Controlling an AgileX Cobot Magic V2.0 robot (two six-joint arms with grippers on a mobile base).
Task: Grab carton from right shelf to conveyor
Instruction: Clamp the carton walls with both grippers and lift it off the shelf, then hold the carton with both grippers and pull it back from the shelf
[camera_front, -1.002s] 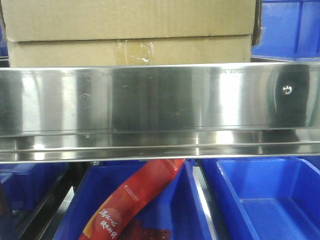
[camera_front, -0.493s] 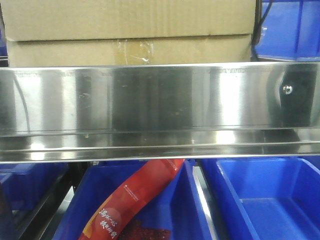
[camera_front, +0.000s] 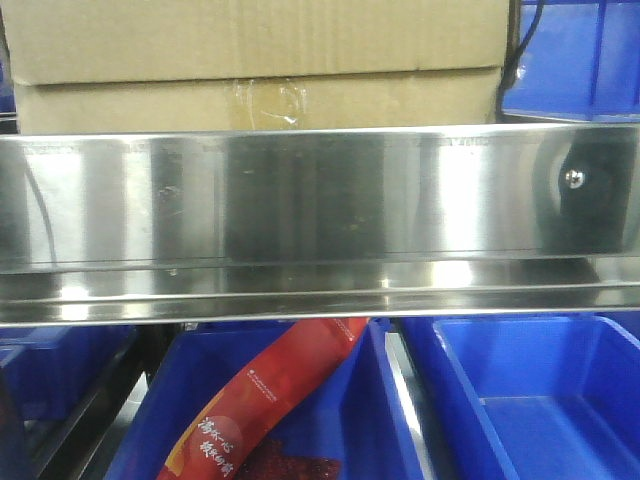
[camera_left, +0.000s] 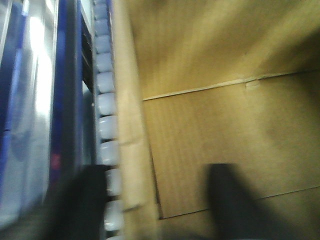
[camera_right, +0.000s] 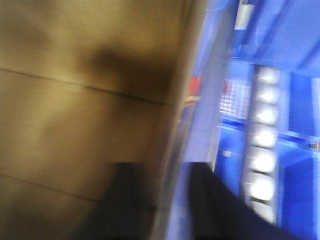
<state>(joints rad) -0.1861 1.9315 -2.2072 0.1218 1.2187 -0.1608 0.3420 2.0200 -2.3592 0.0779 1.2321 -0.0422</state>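
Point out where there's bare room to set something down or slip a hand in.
Free: the floor of the lower right bin, between its blue walls. Crowded: the middle bin, taken by a red packet; the shelf, where the carton leaves only a slim gap before the upper right bin.

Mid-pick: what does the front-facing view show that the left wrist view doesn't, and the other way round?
Only the front-facing view: the broad front rail of the right shelf, its bolt, and below it a blue bin holding a red packet. Only the left wrist view: the left gripper, with its fingers apart on either side of an edge of the carton, and a row of pale rollers beside it. Both show the carton; the wrist image is blurred.
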